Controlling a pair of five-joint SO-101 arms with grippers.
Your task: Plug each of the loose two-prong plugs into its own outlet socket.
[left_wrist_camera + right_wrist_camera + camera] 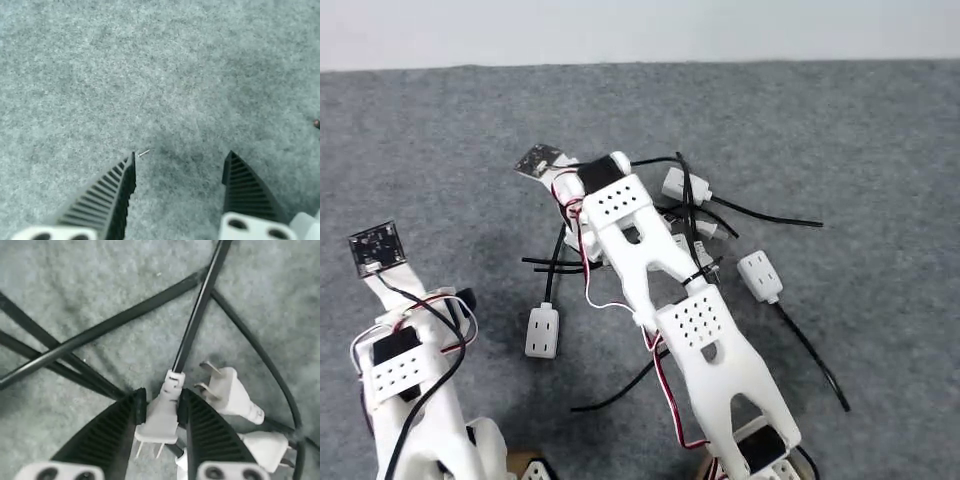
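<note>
Right hand closed narrow on a white two-prong plug, ribbed black fingers pressed against both flanks of the body, prongs turned back toward the wrist camera. Leading off from the plug's far end, a black cord over the grey felt tabletop. Just beside one finger of that hand, a second white plug, loose on the felt with both prongs bare. Next to it, a third white plug, partly hidden at the frame edge. Crossing under and around the held plug's cord, several more black cords. Left hand spread wide, gripping nothing, poised over plain grey felt. Seen from the high view: right arm stretched from the lower right of the frame up to the centre, lying over the tangle of cords. Left arm in the lower left of the frame, well apart from that tangle. Low and left of centre, just left of the right arm, a white outlet socket with its slots bare. Right of centre, another socket, slots likewise bare, its cord trailing toward the lower right. Above centre, close beside the right arm, a white connector on a black cord, plug or socket hard to tell.
</note>
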